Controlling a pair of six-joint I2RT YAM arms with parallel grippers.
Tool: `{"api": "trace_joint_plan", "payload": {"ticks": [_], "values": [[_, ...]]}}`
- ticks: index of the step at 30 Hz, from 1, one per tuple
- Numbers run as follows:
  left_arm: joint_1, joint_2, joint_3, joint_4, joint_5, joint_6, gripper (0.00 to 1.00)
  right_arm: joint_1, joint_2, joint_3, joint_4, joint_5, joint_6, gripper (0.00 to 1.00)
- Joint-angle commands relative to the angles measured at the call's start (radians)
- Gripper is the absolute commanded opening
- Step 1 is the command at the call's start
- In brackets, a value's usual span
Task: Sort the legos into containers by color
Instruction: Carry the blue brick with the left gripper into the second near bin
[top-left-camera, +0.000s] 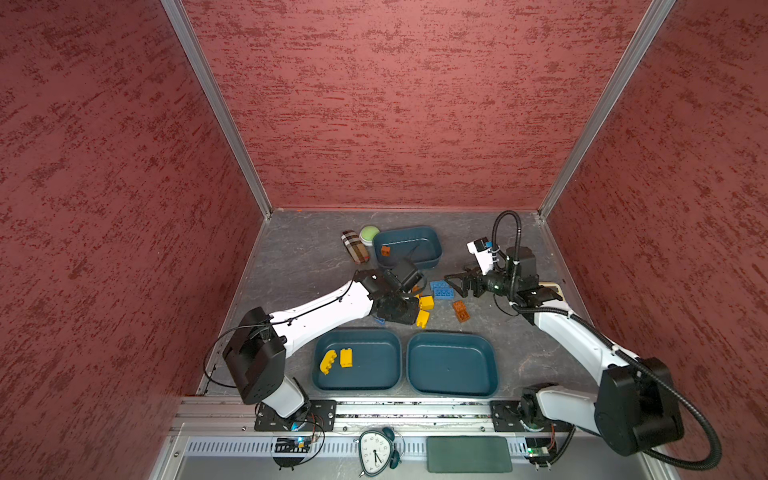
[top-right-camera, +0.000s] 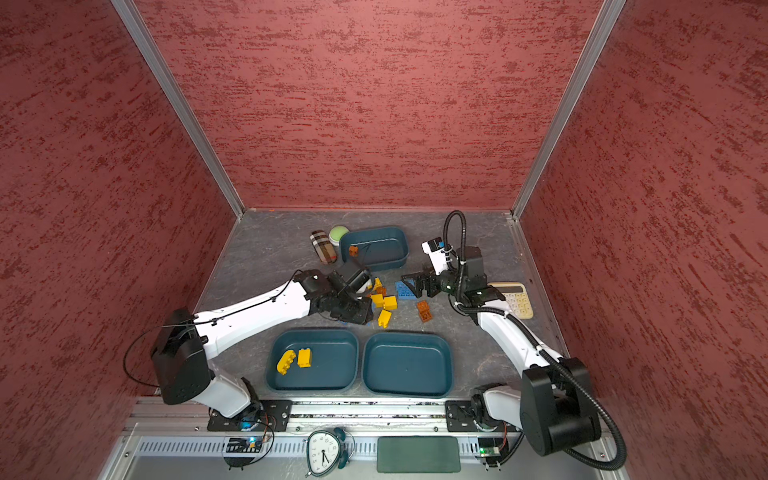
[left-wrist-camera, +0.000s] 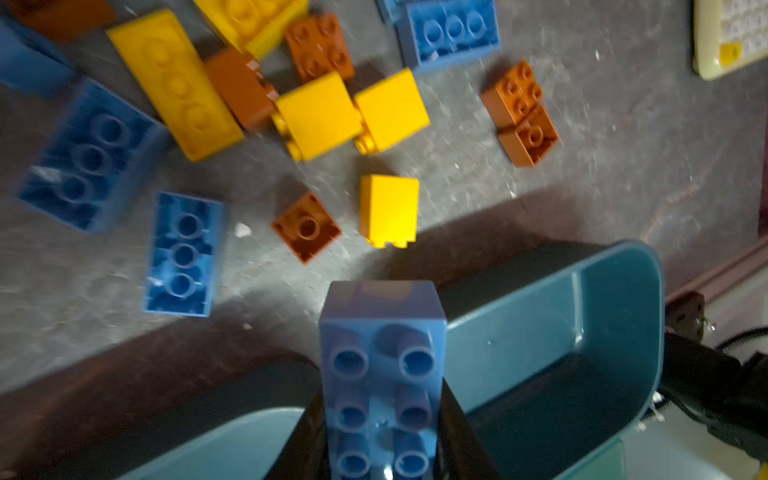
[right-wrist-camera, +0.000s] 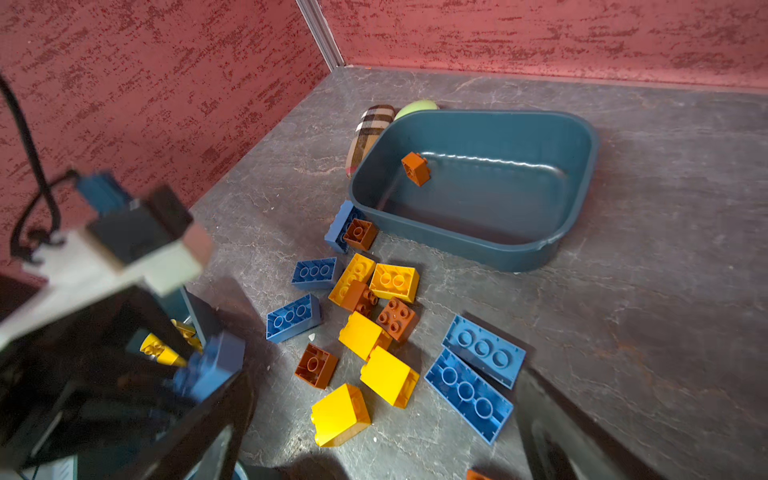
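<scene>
lego bricks (right-wrist-camera: 388, 386): glossy plastic | teal tubs (right-wrist-camera: 457, 245): smooth plastic | tabletop (right-wrist-camera: 644, 332): matt, marbled | walls (top-left-camera: 395, 104): rough | plaid case (right-wrist-camera: 372, 129): cloth

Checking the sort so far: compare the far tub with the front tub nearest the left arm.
The far tub holds one brown brick; the front left tub holds two yellow bricks. The far tub looks slightly smaller than the front left tub. Both are dark teal with rounded corners.

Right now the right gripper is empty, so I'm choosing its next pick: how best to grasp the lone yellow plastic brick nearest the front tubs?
Pinch the yellow plastic brick across its two smooth side walls, coming straight down. It lies tipped over, flat wall up, studs sideways, apart from the other bricks, so there is probably room on both sides.
</scene>
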Motion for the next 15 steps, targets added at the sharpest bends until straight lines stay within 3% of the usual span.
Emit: {"api": "trace_joint_plan", "payload": {"ticks": [1,9,15], "values": [[-0.046,-0.009,-0.024,0.057,0.075,-0.028,0.31,-0.005,0.001,0.052,0.007,-0.019,-0.012,0.99],[-0.113,0.046,-0.037,0.061,0.091,-0.05,0.32,-0.004,-0.006,0.064,-0.037,-0.017,-0.035,0.99],[-0.112,0.044,-0.05,0.041,0.086,-0.059,0.45,-0.005,-0.018,0.051,-0.046,-0.01,-0.042,0.99]]}}
